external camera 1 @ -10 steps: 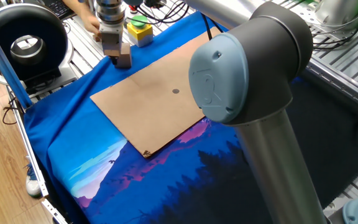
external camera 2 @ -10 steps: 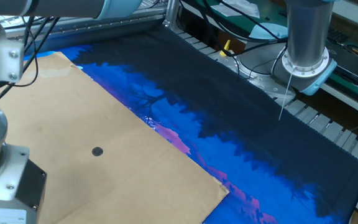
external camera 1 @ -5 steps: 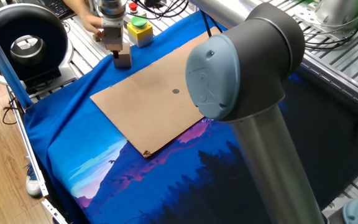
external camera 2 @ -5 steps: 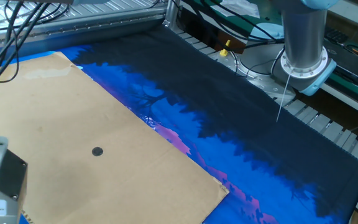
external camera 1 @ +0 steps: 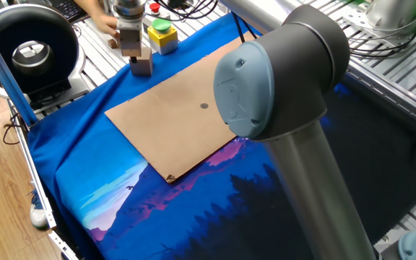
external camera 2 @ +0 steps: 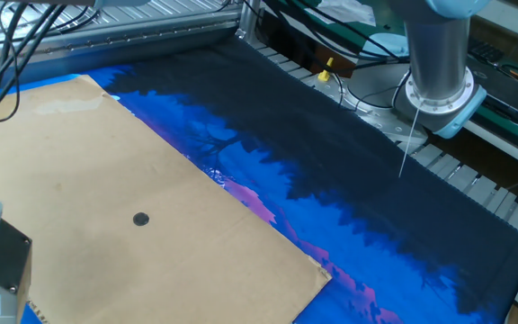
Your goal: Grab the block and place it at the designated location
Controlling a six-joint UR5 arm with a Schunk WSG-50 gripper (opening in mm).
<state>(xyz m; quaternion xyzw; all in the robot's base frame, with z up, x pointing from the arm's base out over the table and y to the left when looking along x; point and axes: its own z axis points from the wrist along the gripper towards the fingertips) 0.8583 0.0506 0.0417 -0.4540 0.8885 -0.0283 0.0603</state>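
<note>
Board (external camera 1: 166, 127) lies flat on the blue cloth (external camera 1: 85, 173), so the dot (external camera 1: 204, 106) at its centre gives a level drop target. Gripper (external camera 1: 140, 63) hangs vertical beyond the board's far-left edge, fingers clamped on the block (external camera 1: 142, 66). The block looks lifted off the cloth, probably to clear the board's edge.

my silver tube arm (external camera 1: 316, 195) carried a dark grey elbow joint with a pale blue-grey round cap (external camera 1: 238, 90).
</note>
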